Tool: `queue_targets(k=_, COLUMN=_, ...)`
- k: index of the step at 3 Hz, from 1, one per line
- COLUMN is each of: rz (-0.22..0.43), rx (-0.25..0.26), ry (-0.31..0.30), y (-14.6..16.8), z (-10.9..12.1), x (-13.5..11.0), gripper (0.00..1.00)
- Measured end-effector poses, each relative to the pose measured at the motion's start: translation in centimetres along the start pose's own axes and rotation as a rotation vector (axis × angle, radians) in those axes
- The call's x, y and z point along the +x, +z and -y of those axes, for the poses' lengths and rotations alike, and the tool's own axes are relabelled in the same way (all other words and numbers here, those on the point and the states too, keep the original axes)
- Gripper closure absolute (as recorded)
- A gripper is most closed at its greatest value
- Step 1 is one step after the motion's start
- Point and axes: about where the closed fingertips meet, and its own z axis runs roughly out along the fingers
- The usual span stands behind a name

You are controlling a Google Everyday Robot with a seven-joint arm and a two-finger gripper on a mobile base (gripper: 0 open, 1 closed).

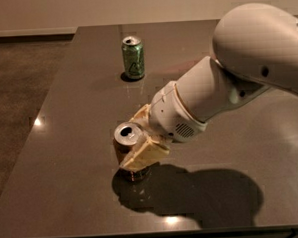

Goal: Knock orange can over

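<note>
Though low, gripper [132, 142] astride orange can [126, 134]

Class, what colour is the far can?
The far can is green, camera view; the gripper is by the orange can.

One cam, high, angled down at table [68, 195], tool [131, 142] mid-frame

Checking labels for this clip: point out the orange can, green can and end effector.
orange can [126, 134]: camera view, silver top.
green can [133, 59]: camera view, its side.
end effector [132, 142]: camera view, midway between fingertips, which straddle the orange can.
</note>
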Motion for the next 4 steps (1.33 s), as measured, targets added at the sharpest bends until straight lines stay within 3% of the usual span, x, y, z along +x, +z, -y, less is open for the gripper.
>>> queue_targets(k=1, rz=-0.015, rx=0.022, ry=0.007, y=-1.4, z=1.0, x=-0.4, gripper=0.88)
queue_targets(k=2, rz=-0.083, rx=0.064, ry=0.017, y=-4.0, z=2.9, x=-0.5, gripper=1.0)
queue_targets(k=4, rz=-0.368, rx=0.08, ry=0.029, y=-6.6, z=6.1, x=2.0, gripper=1.0)
